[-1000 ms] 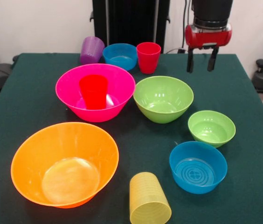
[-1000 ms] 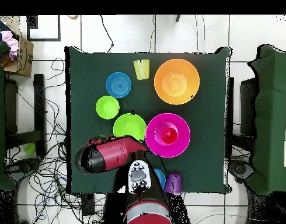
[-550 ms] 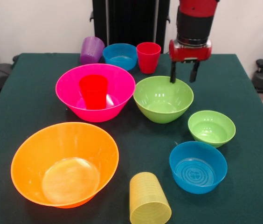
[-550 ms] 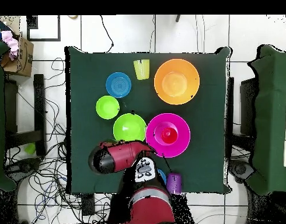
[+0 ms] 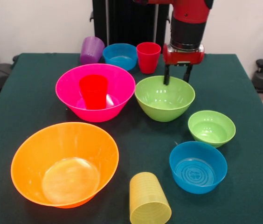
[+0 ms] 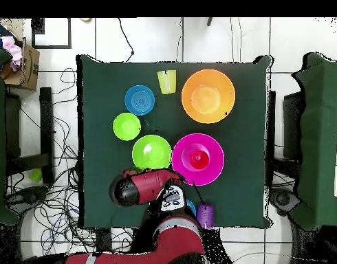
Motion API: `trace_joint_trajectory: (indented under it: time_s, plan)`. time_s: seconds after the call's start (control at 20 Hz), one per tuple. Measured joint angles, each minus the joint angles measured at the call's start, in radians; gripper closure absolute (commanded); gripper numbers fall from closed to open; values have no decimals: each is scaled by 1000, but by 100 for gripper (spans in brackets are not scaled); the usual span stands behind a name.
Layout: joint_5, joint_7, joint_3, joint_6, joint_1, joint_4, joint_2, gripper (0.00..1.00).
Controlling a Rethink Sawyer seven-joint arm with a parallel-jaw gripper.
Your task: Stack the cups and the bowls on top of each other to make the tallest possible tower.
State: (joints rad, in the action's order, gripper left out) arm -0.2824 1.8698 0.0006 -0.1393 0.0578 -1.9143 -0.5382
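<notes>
My gripper [image 5: 176,78] is open, with its fingers at the far rim of the medium lime green bowl [image 5: 164,106], which stands mid-table. To its left, a bright red cup [image 5: 93,91] stands upright inside the hot pink bowl [image 5: 73,103]. At the back are a purple cup [image 5: 92,50] on its side, a blue bowl [image 5: 120,56] and a pinkish-red cup [image 5: 148,57]. In front are the orange bowl [image 5: 38,154], a ribbed yellow cup [image 5: 148,200] on its side, a second blue bowl [image 5: 198,167] and a small green bowl [image 5: 211,128]. In the overhead view the arm [image 6: 140,188] hides the gripper beside the medium green bowl [image 6: 152,152].
The green cloth table [image 5: 243,93] is bare along its right side and far left corner. In the overhead view, cables cover the floor to the left, a cardboard box [image 6: 23,65] sits at the top left, and other green-covered tables stand on both sides.
The arm has swung left in the front view and come down, from beside the table's back right to the medium green bowl's far rim. The bowl looks nudged slightly.
</notes>
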Motion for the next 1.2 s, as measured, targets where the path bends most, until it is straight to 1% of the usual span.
trace_joint_trajectory:
  time_s: [0.35, 0.45, 0.55, 0.8, 0.95, 1.1, 1.2]
  plan:
    - [0, 0, 0, 0, -2, 2, 0, 0]
    - [0, 0, 3, 0, 12, 2, -1, 0]
    - [0, 0, 8, 0, 31, 2, -4, 0]
    - [-8, 0, 28, 0, 110, 2, -21, 0]
    - [-26, 0, 36, 0, 164, 2, -37, 0]
    - [-44, 0, 36, 0, 190, 3, -39, 0]
    - [-54, 0, 36, 0, 194, 4, -39, 0]
